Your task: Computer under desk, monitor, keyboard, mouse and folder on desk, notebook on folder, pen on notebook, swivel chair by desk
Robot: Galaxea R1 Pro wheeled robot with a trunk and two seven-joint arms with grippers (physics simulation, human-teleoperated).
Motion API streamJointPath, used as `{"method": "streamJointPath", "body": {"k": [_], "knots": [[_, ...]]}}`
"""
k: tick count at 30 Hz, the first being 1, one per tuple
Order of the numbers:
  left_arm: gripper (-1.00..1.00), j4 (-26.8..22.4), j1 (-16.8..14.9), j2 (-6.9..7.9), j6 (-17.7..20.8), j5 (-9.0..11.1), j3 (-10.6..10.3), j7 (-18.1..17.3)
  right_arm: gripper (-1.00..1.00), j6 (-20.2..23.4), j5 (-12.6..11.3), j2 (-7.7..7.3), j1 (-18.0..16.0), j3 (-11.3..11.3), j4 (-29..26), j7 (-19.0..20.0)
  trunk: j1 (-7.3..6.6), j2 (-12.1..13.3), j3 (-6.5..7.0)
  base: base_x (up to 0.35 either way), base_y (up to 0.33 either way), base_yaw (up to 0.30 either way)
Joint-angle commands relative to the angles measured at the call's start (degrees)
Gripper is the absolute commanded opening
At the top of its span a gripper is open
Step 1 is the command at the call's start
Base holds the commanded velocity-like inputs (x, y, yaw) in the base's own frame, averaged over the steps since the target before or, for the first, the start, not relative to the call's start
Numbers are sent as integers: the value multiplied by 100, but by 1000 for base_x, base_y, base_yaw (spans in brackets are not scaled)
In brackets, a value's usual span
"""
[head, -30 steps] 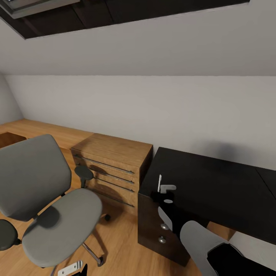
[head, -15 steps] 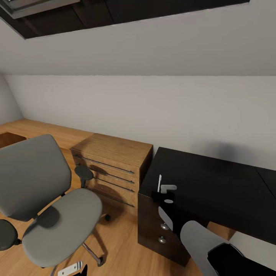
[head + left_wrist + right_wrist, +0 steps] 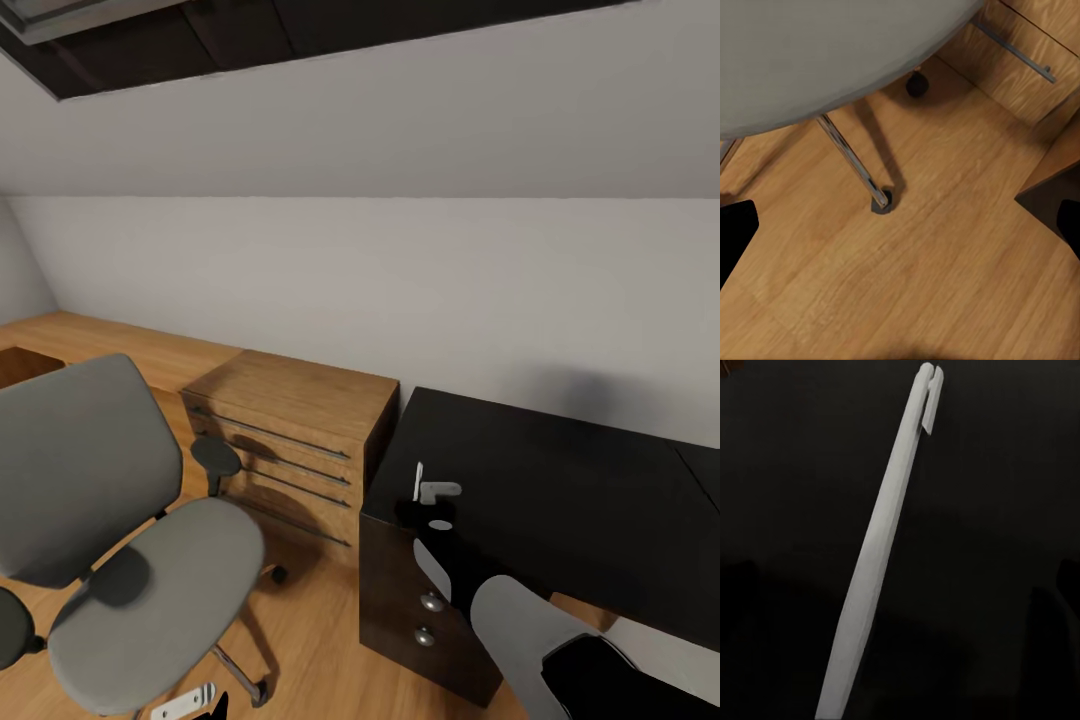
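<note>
The pen (image 3: 881,540) lies below our empty right gripper (image 3: 428,500), on the near-left corner of the desk (image 3: 560,480). In the head view it lies just beyond the fingers; in the right wrist view it runs as a pale shaft with a clip at the far end, against the black top. The right jaws look spread to either side of it.

Left gripper (image 3: 190,700) hangs low by the chair (image 3: 150,590), over wood floor (image 3: 945,255). In its wrist view the dark fingertips sit at opposite edges: spread, nothing between.

Handling, our guess: the pen is light, stiff, smooth and round. It will likely twist or roll. Best gripped mid-shaft and laid flat.
</note>
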Motion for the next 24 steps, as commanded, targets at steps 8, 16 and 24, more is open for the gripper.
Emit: {"method": "streamJointPath", "body": {"k": [8, 16, 24], "knots": [[100, -1, 2, 3, -13, 55, -13, 26, 100, 48, -54, -5, -1, 38, 220, -51, 1, -2, -5, 44, 0, 0], [100, 5, 2, 3, -9, 59, -13, 29, 100, 48, -54, -5, -1, 38, 220, -51, 1, -2, -5, 220, 0, 0], [100, 8, 2, 3, -5, 59, -13, 29, 100, 48, -54, -5, -1, 38, 220, -51, 1, -2, -5, 68, 0, 0]]}}
